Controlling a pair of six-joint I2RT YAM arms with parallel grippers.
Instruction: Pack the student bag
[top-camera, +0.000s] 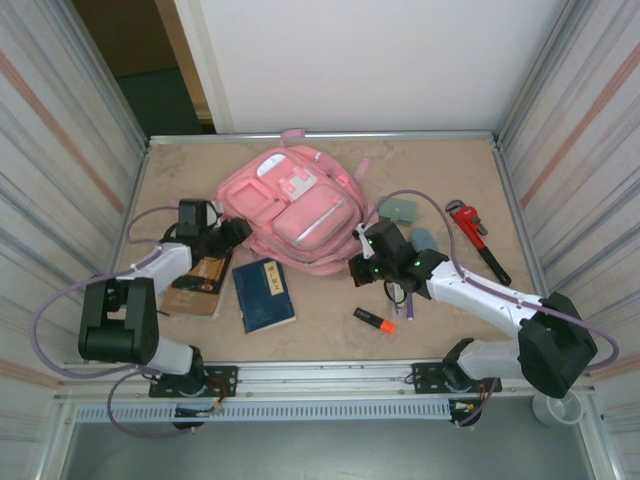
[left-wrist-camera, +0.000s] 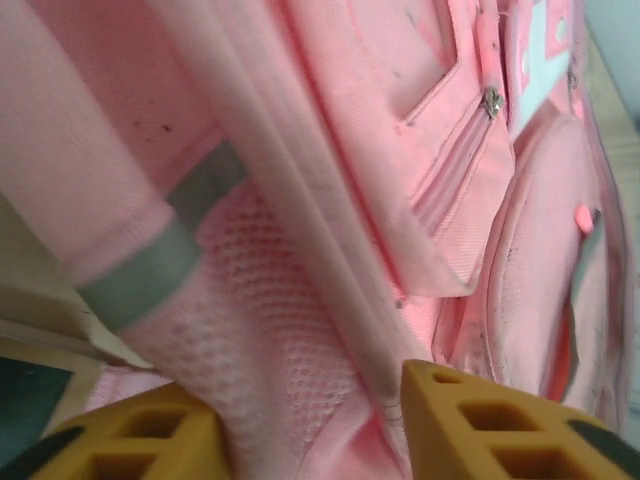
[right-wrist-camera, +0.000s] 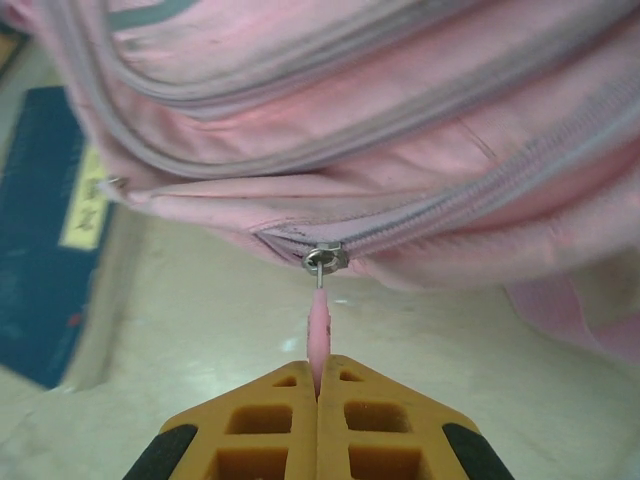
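Currently right hand (right-wrist-camera: 318, 385) pinches pink zip pull (right-wrist-camera: 318, 325) of student bag (top-camera: 300, 205); left hand (left-wrist-camera: 310, 420) parted at bag's side.

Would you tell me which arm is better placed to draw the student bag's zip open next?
Right arm: its jaws are shut on the pink zip pull; the left arm has open jaws beside the bag.

Robotics lab test cell: a counter (top-camera: 330, 300) enclosed by corrugated panel walls (top-camera: 50, 130) in aluminium framing, with a left arm (top-camera: 165, 262) and a right arm (top-camera: 480, 295) bolted to a rail (top-camera: 330, 378) at its near edge.
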